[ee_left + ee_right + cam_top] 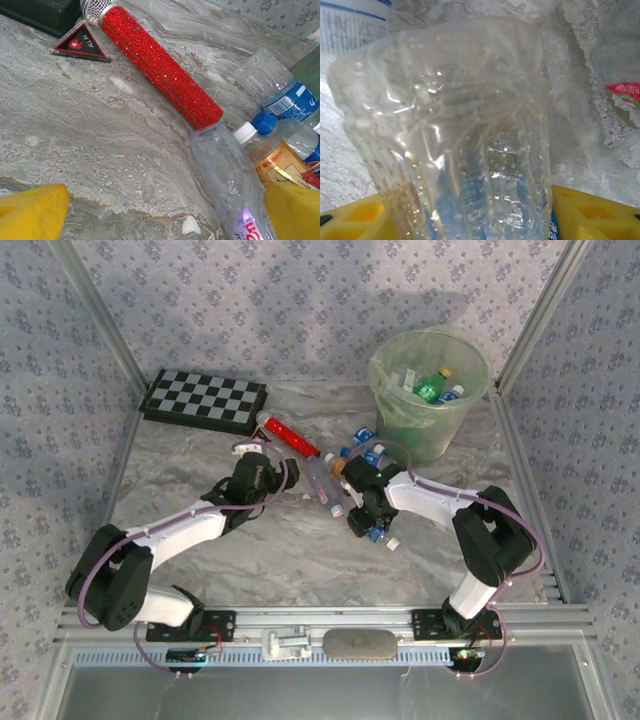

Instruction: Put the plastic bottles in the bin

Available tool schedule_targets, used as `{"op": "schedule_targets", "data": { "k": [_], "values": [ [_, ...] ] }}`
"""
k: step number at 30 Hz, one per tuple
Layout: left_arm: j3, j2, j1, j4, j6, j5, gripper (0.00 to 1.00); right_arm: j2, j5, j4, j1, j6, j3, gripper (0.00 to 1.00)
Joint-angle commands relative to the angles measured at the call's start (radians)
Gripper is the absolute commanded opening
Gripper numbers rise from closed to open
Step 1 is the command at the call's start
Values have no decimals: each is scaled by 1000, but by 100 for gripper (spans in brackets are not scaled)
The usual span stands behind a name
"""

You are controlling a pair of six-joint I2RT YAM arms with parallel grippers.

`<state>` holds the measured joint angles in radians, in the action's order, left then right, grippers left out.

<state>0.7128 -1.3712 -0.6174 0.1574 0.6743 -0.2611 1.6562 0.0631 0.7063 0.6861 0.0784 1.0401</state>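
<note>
Several plastic bottles lie clustered on the counter just before the bin, a few already inside. One clear bottle sits between the fingers of the right claw, seemingly pinched; I'd squeeze gently and lift straight up so it doesn't pop free. Left claw gapes wide, empty.

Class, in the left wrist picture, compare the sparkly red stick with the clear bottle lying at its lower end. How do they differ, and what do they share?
The red stick is opaque and glitter-covered; the clear bottle is see-through, with a purple-printed label. The red stick is slim and straight-sided; the clear bottle is wider and crinkled. Both lie flat on the table.
</note>
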Motion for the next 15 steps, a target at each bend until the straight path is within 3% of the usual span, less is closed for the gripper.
{"op": "schedule_targets", "data": {
  "k": [1,15],
  "values": [
    [30,-1,-7,9,7,5,100,-67,-28,-16,7,-17,-17,55],
    [25,5,-7,19,2,12,100,-311,-211,-113,-83,-42,34,51]
  ]
}}
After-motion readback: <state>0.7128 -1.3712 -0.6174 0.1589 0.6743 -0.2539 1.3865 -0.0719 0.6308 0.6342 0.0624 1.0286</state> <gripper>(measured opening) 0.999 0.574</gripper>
